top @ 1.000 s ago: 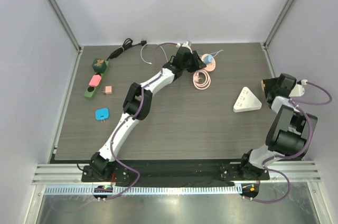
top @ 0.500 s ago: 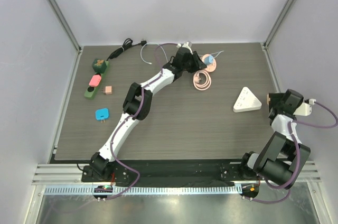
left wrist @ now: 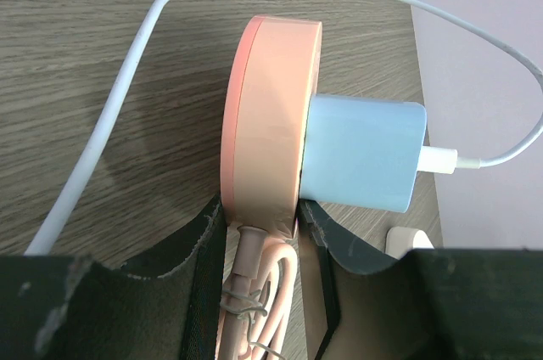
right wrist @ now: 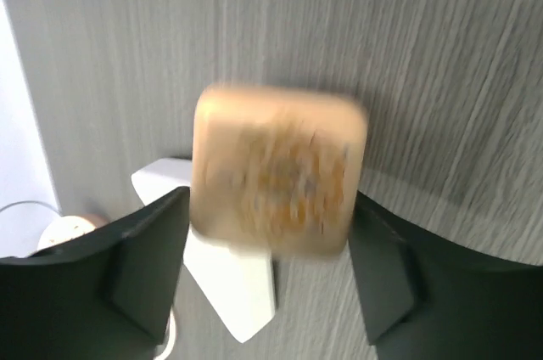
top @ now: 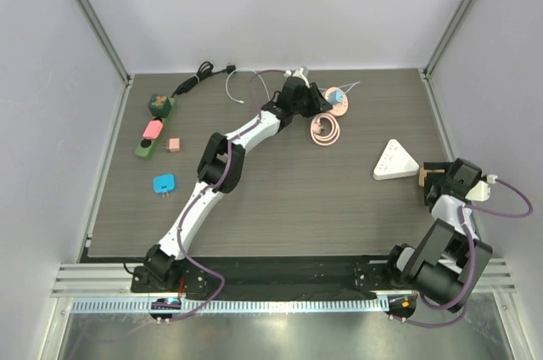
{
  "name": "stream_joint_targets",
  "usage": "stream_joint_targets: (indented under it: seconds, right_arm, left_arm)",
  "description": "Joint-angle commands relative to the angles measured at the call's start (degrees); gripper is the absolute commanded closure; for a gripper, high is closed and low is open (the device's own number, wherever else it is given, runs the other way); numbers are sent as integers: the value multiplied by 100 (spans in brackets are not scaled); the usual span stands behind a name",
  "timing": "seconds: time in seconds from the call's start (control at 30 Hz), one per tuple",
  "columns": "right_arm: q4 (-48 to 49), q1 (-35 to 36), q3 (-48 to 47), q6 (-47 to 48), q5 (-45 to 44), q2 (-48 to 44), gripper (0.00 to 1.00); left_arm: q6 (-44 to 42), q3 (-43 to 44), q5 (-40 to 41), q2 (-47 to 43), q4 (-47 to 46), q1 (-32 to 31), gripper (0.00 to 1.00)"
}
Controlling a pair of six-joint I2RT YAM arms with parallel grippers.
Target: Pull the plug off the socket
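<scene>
A round pink socket (left wrist: 271, 122) lies flat, face up, with a light blue plug (left wrist: 365, 156) seated in its face; a white cable (left wrist: 110, 122) loops from the plug. My left gripper (left wrist: 259, 233) is shut on the socket's rim. In the top view the left gripper (top: 321, 98) is at the far middle, next to the socket (top: 339, 106). My right gripper (top: 427, 176) is at the right edge, open around a blurred tan block (right wrist: 280, 177). A white triangular socket (top: 395, 161) lies just left of it and also shows in the right wrist view (right wrist: 233, 292).
A coiled pink cable (top: 323, 129) lies by the pink socket. A green power strip (top: 153, 126), a small tan cube (top: 173, 144) and a blue adapter (top: 164, 182) lie at the left. A black cable (top: 199, 75) and a white cable (top: 242, 88) lie at the back.
My right gripper has moved toward the near side along the right edge, carrying the tan block. The left arm, the pink socket and the blue plug have not moved.
</scene>
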State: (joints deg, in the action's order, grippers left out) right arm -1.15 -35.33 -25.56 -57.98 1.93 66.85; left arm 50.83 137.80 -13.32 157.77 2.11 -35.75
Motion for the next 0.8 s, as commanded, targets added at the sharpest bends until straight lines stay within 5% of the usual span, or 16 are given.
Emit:
stream_joint_targets:
  seconds: [0.0, 0.13, 0.43, 0.67, 0.77]
  right_arm:
    - [-24, -18, -54, 14, 220, -513, 20]
    - [-552, -18, -221, 146, 123, -1024, 1]
    - [-1230, 761, -1459, 664, 45, -1280, 0]
    - [-273, 3143, -2926, 1042, -932, 493, 0]
    - [-61, 3532, -4094, 1332, -809, 1845, 0]
  left_arm:
    - [-90, -60, -144, -194, 44, -20, 100]
    - [-82, -60, -162, -203, 44, -11, 100]
    - [-126, -104, -206, -212, 53, -11, 100]
    - [-205, -78, -206, -247, 70, -2, 100]
    - [-240, -43, -285, -238, 79, -2, 100]
